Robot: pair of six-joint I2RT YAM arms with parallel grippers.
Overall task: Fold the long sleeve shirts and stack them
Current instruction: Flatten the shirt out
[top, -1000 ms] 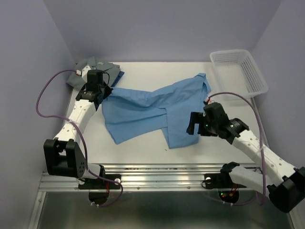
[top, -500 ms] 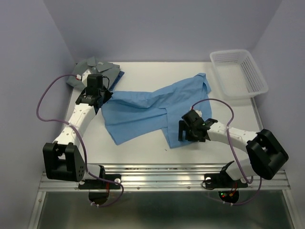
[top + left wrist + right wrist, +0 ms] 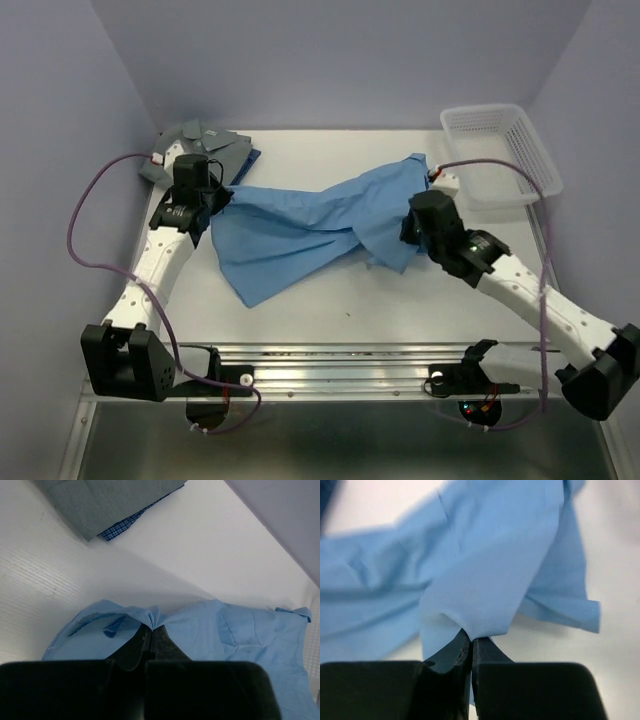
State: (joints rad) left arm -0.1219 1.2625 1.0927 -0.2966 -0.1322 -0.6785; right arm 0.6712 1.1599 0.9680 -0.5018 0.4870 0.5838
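Note:
A light sky-blue long sleeve shirt (image 3: 300,225) lies stretched across the middle of the table. My left gripper (image 3: 222,196) is shut on its left edge, and the cloth (image 3: 200,625) bunches at the left gripper's (image 3: 151,627) tips. My right gripper (image 3: 412,228) is shut on a fold of the same shirt (image 3: 490,575) at its right side, lifted off the table, with the pinch at the right gripper's (image 3: 471,639) tips. A folded grey-green shirt (image 3: 205,140) rests on a darker blue one (image 3: 250,156) at the back left corner; both show again, the grey-green shirt (image 3: 107,502) over the blue one (image 3: 122,526).
A white mesh basket (image 3: 500,150) stands at the back right corner. Lilac walls (image 3: 60,150) close in the table on three sides. A metal rail (image 3: 330,365) runs along the near edge between the arm bases.
The right gripper shut on the shirt's lower right part and carried it up and back toward the collar, folding that flap over. The left gripper kept its grip and barely moved.

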